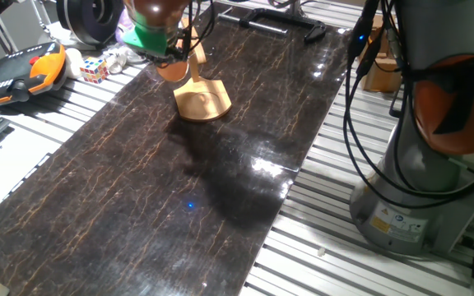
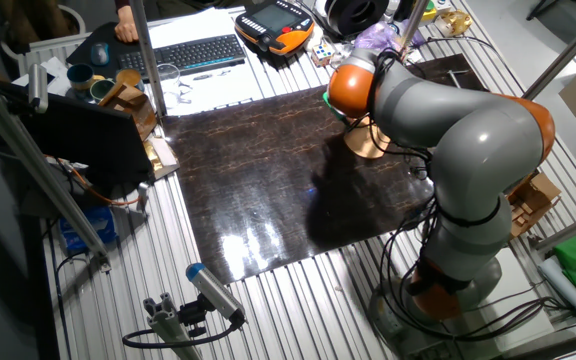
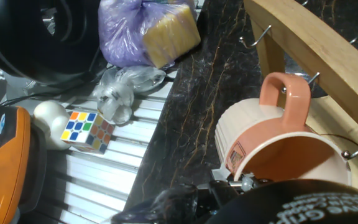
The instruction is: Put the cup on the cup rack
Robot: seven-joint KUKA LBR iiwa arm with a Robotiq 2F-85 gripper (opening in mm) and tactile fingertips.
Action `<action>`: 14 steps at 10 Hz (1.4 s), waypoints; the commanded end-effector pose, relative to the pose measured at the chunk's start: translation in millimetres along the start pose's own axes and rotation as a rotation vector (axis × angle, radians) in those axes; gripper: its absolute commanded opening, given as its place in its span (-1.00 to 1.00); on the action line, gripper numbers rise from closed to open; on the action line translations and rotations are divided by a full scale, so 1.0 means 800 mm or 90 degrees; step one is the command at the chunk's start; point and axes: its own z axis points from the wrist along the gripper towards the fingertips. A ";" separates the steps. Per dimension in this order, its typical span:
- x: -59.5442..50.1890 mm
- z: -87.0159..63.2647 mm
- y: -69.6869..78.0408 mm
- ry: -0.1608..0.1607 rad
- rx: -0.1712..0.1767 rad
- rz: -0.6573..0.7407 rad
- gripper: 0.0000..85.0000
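Observation:
The cup point(image 3: 272, 146) is salmon-pink with a paler outside and a loop handle point(image 3: 284, 96). It hangs tilted in my gripper point(image 1: 164, 56), which is shut on its rim. The handle is up against a metal hook on the cup rack's slanted wooden post point(image 3: 303, 37). In one fixed view the cup point(image 1: 172, 71) is held in the air beside the post point(image 1: 196, 51), above the rack's tan base point(image 1: 204, 104). In the other fixed view the arm hides the cup, and only the rack base point(image 2: 368, 146) shows.
A Rubik's cube point(image 3: 87, 130), a crumpled plastic wrap point(image 3: 120, 93) and a purple bag with a yellow sponge point(image 3: 148, 28) lie left of the rack. An orange teach pendant point(image 1: 23, 74) sits at the far left. The robot base point(image 1: 418, 189) stands to the right.

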 end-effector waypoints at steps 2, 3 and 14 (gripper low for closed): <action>0.000 0.000 0.000 0.003 0.000 0.000 -0.54; 0.000 0.000 -0.001 0.004 -0.001 -0.002 -0.53; -0.002 -0.007 -0.001 0.114 0.050 -0.017 -0.55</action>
